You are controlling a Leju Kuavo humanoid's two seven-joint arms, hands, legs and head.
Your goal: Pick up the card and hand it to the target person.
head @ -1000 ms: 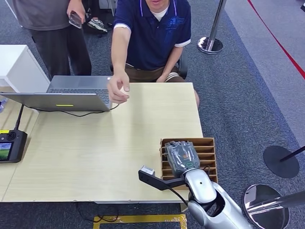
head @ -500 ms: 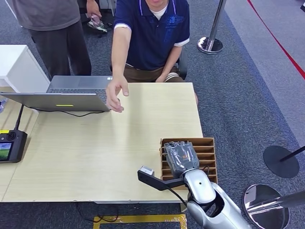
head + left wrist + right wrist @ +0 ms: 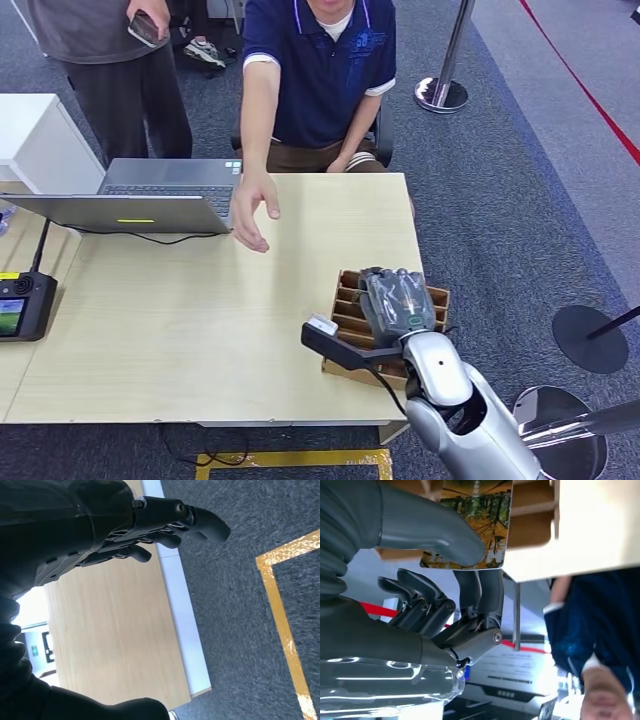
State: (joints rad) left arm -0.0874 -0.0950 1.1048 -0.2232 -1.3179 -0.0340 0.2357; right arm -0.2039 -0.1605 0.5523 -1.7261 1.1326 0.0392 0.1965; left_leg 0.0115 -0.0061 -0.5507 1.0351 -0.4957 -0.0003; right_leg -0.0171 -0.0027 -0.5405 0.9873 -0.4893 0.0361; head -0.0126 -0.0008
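Moved: slotted wooden holder (image 3: pixel 355 305) tilted up off the pale wood surface (image 3: pixel 189 310)
Right robot hand (image 3: pixel 396 300): pinches glossy card (image 3: pixel 480 517)
Left robot hand (image 3: pixel 151 525): holds nothing, fingers loosely apart

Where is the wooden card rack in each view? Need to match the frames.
Head view: wooden card rack at the table's near right corner, partly under the right hand.
Right wrist view: its slats sit just past the thumb, which presses on the card standing in it.
Left wrist view: not in it.
Shared landmark: the light wood table.
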